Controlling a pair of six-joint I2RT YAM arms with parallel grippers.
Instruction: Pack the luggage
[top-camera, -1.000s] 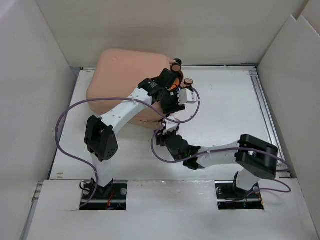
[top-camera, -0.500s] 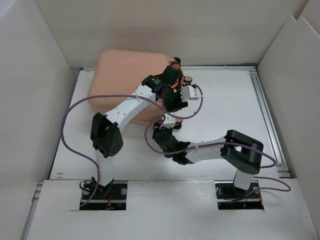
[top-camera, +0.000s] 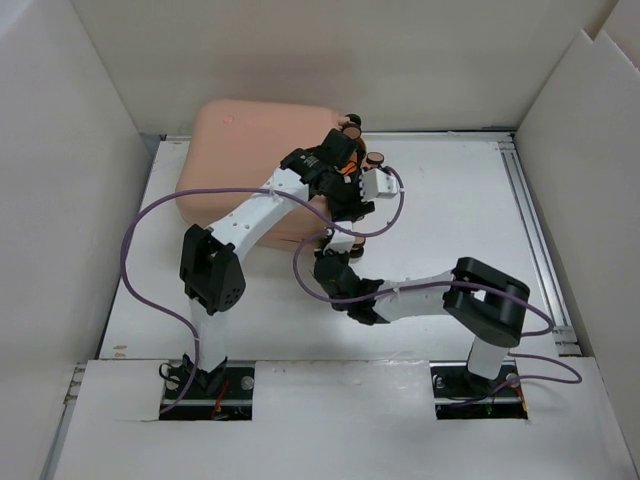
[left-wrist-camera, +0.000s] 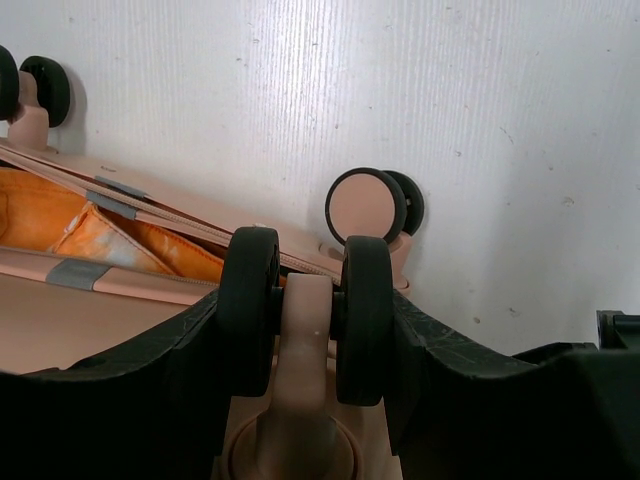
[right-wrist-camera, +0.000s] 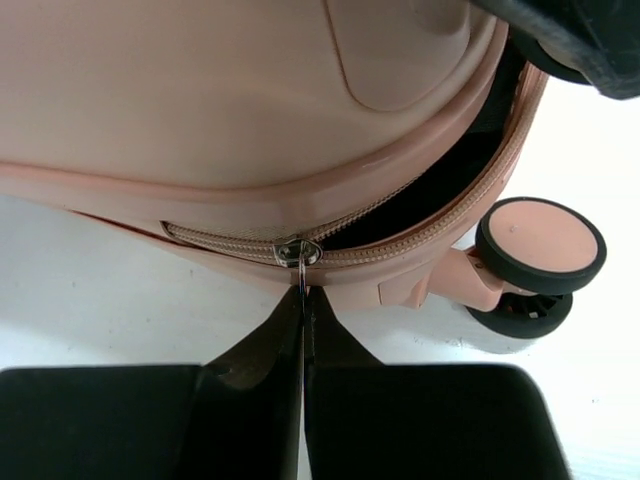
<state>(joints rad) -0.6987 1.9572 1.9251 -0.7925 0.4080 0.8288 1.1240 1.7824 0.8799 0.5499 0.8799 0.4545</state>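
The pale pink luggage (top-camera: 245, 150) lies at the back left of the table, its two shells nearly together. My left gripper (top-camera: 342, 168) is shut on a black-tyred twin wheel (left-wrist-camera: 305, 310) at the case's right corner, one finger against each tyre. Orange cloth (left-wrist-camera: 110, 235) shows through the gap between the shells. At the case's near edge my right gripper (right-wrist-camera: 303, 292) is shut on the metal zipper pull (right-wrist-camera: 299, 262), which hangs from the slider (right-wrist-camera: 298, 250). To the slider's right the zipper stands open on a dark gap (right-wrist-camera: 440, 190). In the top view the right gripper (top-camera: 336, 243) touches the case's front edge.
Another pink wheel (right-wrist-camera: 540, 245) stands on the white table (top-camera: 450, 200) just right of the zipper. Tall white walls (top-camera: 70, 200) enclose the table on three sides. A metal rail (top-camera: 530, 220) runs along the right. Purple cables (top-camera: 150, 215) loop off both arms.
The right arm has reached in towards the case's front edge, and its gripper has closed from half open onto the zipper pull. The left gripper has kept its hold on the wheel.
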